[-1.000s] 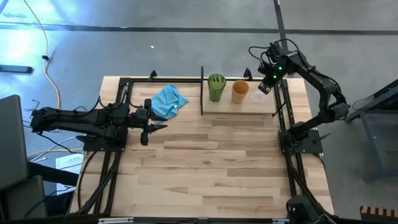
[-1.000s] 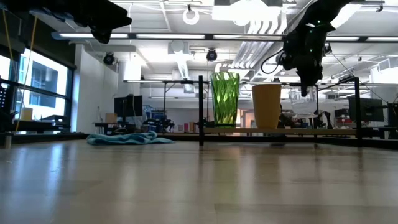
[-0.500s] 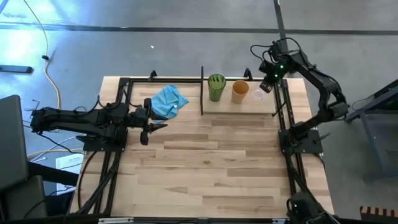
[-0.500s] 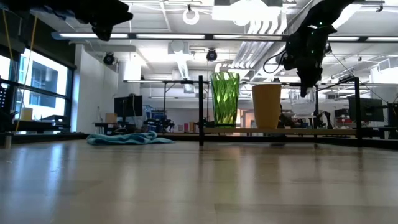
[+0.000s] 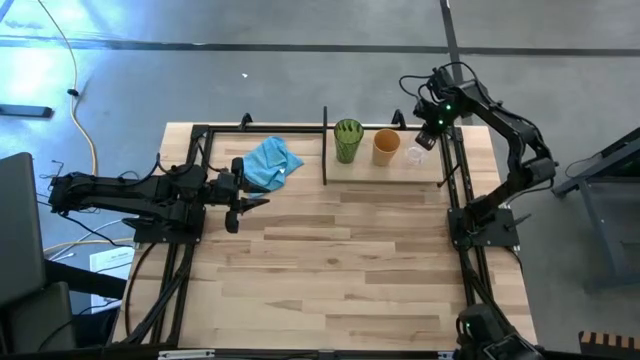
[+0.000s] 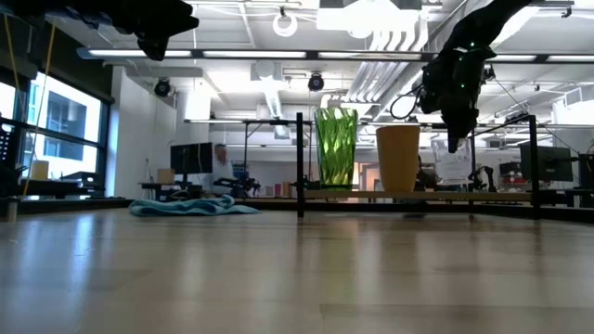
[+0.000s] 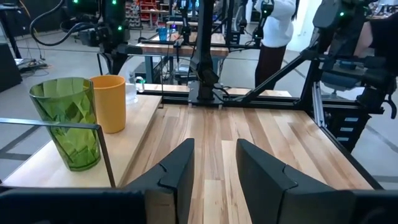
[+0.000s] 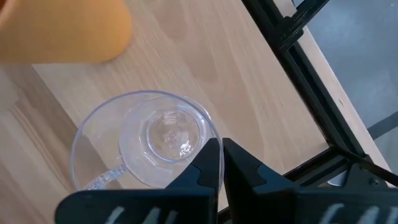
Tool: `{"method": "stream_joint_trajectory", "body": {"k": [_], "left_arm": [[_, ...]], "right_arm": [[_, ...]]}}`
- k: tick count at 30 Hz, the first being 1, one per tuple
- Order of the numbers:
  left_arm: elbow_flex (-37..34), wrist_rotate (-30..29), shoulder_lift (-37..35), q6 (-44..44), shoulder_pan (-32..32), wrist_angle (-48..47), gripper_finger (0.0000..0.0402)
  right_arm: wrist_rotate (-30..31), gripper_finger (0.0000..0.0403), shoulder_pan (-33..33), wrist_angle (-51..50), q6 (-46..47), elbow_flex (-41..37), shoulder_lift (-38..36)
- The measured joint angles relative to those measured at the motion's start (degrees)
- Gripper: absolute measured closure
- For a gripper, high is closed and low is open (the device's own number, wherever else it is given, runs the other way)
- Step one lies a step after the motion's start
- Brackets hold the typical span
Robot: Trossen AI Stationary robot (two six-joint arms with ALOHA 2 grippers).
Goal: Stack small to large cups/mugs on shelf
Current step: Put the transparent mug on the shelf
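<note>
Orange cup (image 5: 386,147) stands between green tumbler (image 5: 347,140) and clear glass (image 8: 146,140), the latter below the clenched right gripper (image 8: 216,163).

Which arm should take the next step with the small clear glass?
Right. The right gripper hangs directly above the clear glass on the shelf, beside the orange cup. The left gripper sits across the table near the blue cloth, beyond the divider.

1. Both arms are built of dark, matte black links.
2. A small green light is seen on the right arm (image 5: 452,100).
3. Black cables are looped beside the right end effector (image 6: 454,139).
4. Dark angular fingers (image 7: 180,171) are carried by the left end effector (image 7: 214,171).
</note>
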Motion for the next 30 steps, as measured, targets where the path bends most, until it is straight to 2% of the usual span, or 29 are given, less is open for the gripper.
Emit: {"method": "stream_joint_trajectory", "body": {"k": [30], "left_arm": [[0.00, 0.00, 0.00, 0.08, 0.00, -0.01, 0.0293]], "right_arm": [[0.06, 0.0403, 0.00, 1.31, 0.64, 0.00, 0.34]]}}
